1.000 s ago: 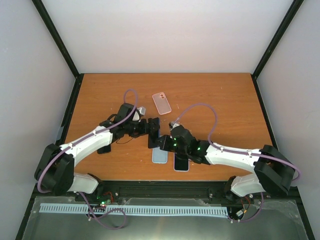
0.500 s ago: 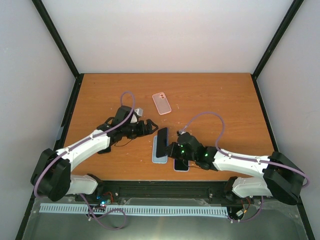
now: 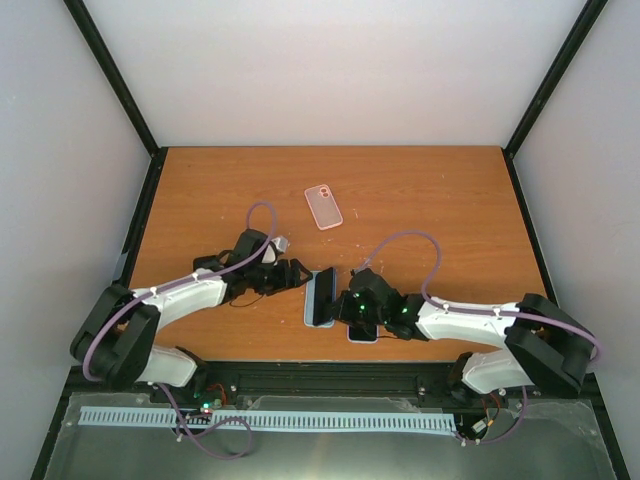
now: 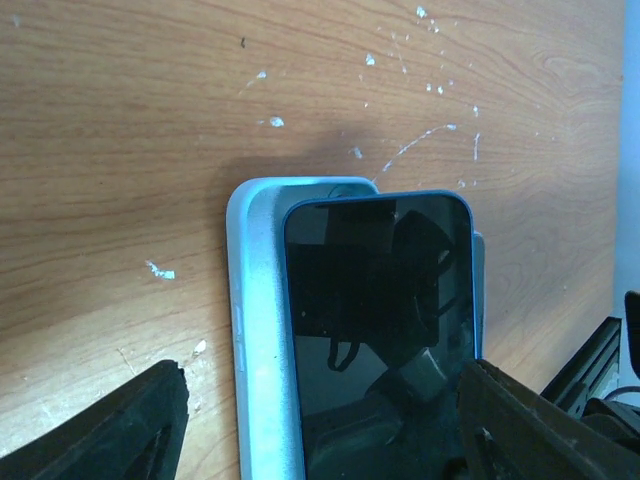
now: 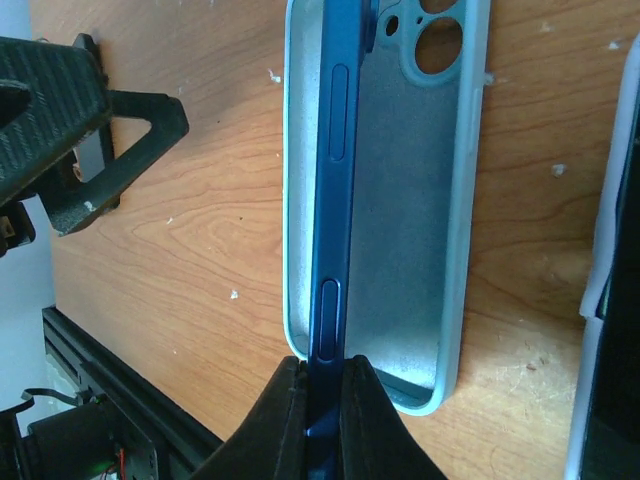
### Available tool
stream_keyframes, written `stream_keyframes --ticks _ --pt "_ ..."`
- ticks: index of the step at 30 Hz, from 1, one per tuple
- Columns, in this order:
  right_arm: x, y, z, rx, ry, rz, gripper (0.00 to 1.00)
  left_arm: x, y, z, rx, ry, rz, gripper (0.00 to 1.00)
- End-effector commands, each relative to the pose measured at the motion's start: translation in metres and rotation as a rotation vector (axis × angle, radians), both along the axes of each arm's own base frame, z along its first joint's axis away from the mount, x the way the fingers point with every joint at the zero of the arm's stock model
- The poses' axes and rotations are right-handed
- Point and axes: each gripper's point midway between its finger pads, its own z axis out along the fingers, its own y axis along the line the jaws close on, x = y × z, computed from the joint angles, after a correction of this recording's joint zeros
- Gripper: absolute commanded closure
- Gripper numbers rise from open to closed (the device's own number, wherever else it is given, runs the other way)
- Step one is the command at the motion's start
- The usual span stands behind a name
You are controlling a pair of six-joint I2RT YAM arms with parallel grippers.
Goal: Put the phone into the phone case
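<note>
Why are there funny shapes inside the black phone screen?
Left wrist view: the phone has a shiny dark screen that works like a mirror, so shapes from above show in it. A soft shadow lies on the table just past the case. Right wrist view: the phone is seen edge-on, so no reflection shows. Top view: even light, no glare.

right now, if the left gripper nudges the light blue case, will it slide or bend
Likely slides: the light blue case lies flat on the smooth wooden table. Its thin matte walls look rubbery, so they probably bend a little.
</note>
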Motion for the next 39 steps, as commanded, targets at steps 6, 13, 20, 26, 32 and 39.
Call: stream_keyframes --ticks 6,13,20,26,32,39 --pt "0.013 0.015 0.011 0.06 -0.023 -0.009 0.97 -0.001 -0.008 -0.019 -0.027 0.005 -0.043 0.3" --pt "0.015 0.011 0.002 0.062 -0.004 -0.014 0.97 -0.006 -0.012 -0.028 -0.059 0.034 -0.062 0.35" --pt "0.013 0.013 -0.014 0.051 0.024 0.01 0.97 -0.013 -0.016 -0.037 -0.089 0.078 -0.078 0.4" --pt "0.013 0.016 -0.024 0.058 0.038 0.031 0.97 -0.02 -0.017 -0.043 -0.111 0.119 -0.075 0.45" --pt "0.014 0.017 -0.03 0.075 0.049 0.031 0.97 -0.03 -0.019 -0.046 -0.134 0.16 -0.074 0.53" --pt "0.015 0.016 -0.035 0.073 0.057 0.037 0.97 -0.041 -0.019 -0.041 -0.189 0.184 -0.072 0.56"
